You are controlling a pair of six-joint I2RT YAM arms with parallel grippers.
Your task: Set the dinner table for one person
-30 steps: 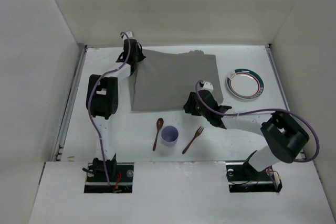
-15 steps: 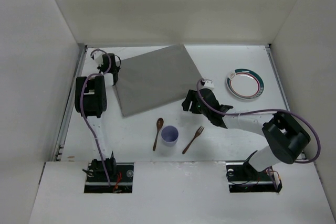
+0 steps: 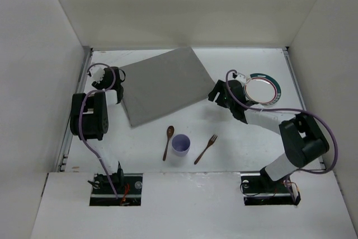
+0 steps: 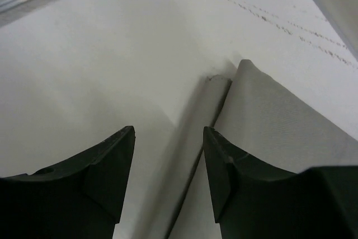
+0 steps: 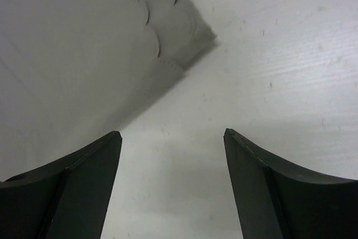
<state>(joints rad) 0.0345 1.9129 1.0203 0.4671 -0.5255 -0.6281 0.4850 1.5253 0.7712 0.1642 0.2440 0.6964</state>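
The white dinner table carries a grey cloth mat, spread flat and turned at an angle. My left gripper is open at the mat's left corner. In the left wrist view the gripper is low over the mat's edge, holding nothing. My right gripper is open beside the mat's right corner. In the right wrist view the gripper is over bare table, with the mat's scalloped corner just ahead. A plate with a green rim lies to the right.
A wooden spoon, a pale purple cup and a wooden fork lie in a row near the front. White walls close in the table on three sides. A metal rail runs along the left edge.
The mat went from rumpled to flat and turned. My left gripper moved left and forward from the far corner. My right gripper let go and moved back right towards the plate.
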